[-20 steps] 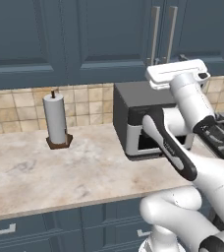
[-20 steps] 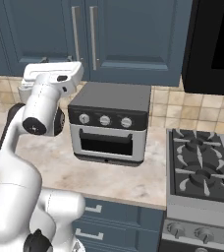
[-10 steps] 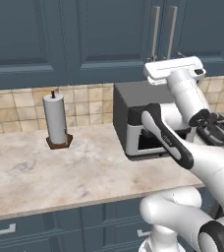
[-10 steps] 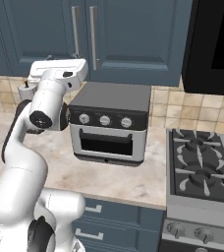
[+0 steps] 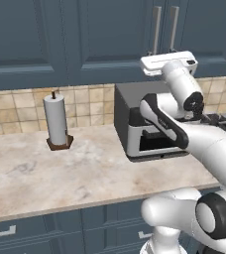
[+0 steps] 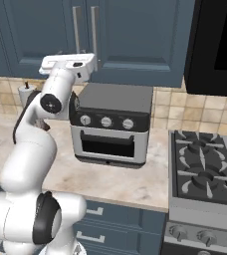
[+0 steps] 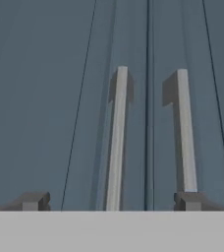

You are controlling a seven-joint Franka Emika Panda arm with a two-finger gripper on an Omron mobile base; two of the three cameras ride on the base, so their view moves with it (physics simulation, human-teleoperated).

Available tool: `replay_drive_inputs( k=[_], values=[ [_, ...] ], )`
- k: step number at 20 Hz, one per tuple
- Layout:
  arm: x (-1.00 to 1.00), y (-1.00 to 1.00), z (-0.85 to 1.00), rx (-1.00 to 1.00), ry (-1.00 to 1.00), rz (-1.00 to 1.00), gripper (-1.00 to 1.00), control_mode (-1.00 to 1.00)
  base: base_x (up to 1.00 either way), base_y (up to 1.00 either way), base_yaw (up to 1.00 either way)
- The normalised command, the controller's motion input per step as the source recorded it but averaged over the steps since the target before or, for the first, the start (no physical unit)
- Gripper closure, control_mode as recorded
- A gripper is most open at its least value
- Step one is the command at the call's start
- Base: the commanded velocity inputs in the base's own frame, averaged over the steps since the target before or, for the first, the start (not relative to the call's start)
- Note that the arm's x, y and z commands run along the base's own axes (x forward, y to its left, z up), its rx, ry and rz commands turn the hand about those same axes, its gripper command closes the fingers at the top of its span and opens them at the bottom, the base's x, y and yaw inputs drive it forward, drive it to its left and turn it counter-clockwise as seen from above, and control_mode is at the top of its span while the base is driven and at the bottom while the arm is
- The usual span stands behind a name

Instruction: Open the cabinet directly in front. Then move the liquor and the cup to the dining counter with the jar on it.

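Two-finger gripper (image 7: pixel 111 201) fully open, holding nothing, facing dark blue-grey wall cabinet (image 7: pixel 60 98), both doors shut, contents hidden. Left silver bar handle (image 7: pixel 116 142) sits between the fingertips. Base views add the grey toaster oven (image 6: pixel 110 124) below the cabinet.

Your arm rises from the lower right of the left base frame, elbow bent, forearm reaching up to centre right. Your pincer (image 7: pixel 112 202) has its jaws spread wide, gripping nothing, fingertips (image 7: pixel 31 201) at the hand frame's bottom edge.
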Motion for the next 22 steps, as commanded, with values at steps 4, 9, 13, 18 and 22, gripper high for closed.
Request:
replay_drive_inputs(
  k=[4,9,13,18,22],
  values=[
    [0.6,0.0,0.0,0.0,0.08,0.0,-1.0,-1.0,0.0,0.0,0.0],
    [0.86,0.0,0.0,0.0,0.11,0.0,-1.0,-1.0,0.0,0.0,0.0],
    [0.99,0.0,0.0,0.01,0.12,0.0,-1.0,-1.0,0.0,0.0,0.0],
    [0.76,0.0,0.0,0.01,0.1,0.0,1.0,-1.0,0.0,0.0,0.0],
    [0.0,0.0,0.0,0.0,0.0,0.0,1.0,-1.0,0.0,0.0,0.0]
  ],
)
